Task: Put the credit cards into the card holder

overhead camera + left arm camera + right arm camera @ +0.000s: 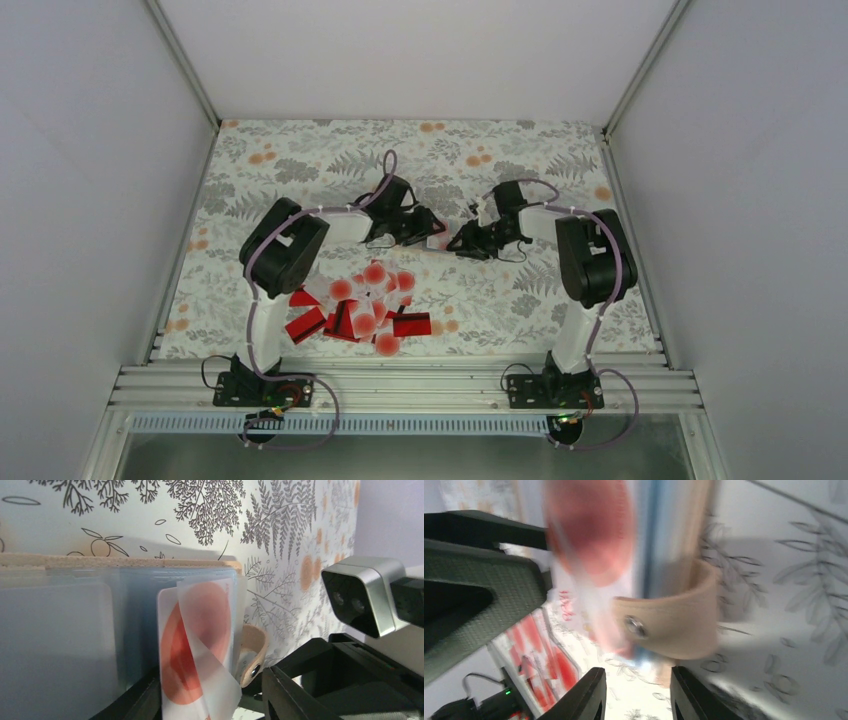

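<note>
Dotted card (197, 645) partly inside card holder (75, 630); my left gripper (212, 700) stands wide, my right gripper (636, 695) is part open at the holder's edge.

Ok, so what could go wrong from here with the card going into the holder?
The dotted card looks only partly inside the card holder and tilted; with the left gripper open around it, it may slip out.
The right gripper is open at the holder's edge, not holding it, so a push could twist it.
The remaining credit cards overlap in a pile, so picking one alone may be hard.
</note>
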Controlling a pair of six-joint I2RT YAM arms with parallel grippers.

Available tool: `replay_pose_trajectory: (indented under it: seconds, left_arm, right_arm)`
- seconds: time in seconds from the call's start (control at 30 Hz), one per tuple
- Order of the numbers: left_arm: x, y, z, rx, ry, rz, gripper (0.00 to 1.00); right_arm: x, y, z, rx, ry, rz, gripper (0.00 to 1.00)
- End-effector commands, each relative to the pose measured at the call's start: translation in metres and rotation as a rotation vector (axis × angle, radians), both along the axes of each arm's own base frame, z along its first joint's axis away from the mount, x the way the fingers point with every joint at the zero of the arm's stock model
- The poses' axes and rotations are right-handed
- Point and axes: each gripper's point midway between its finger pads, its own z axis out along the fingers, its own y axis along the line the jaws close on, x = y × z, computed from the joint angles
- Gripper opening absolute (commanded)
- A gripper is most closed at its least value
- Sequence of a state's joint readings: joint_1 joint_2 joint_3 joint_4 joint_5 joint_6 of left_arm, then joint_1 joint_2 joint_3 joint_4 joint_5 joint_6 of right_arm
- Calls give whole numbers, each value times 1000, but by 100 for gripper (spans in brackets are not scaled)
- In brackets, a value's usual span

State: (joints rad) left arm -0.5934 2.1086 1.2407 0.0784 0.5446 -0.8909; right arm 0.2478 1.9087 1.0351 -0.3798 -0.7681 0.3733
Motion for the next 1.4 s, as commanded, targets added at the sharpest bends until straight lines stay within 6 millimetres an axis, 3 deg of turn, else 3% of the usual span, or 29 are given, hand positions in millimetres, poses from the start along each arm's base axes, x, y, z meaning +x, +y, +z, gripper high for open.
replay_pose_trajectory:
  seconds: [0.0,0.53,0.9,1.03,1.2,1.37]
  left_arm:
    - [-18,22,-34,175,91,17,51]
    - [-22,26,-21,313,125,14,99]
    - [-22,37,10,351,69,9,100]
    - [-25,36,9,378,96,-37,100]
    - [-30,38,-3,438,161,-95,100]
    - [-23,44,15,513,86,-91,100]
  right_arm:
    - [-12,-16,-13,-124,55,-17,34]
    - [5,-17,17,-138,-14,-17,34]
    - [11,-1,63,-22,-92,26,37]
    - [11,4,76,20,-108,28,38]
    - [16,3,83,8,-122,7,38]
    - [26,-8,84,-76,-156,-20,39]
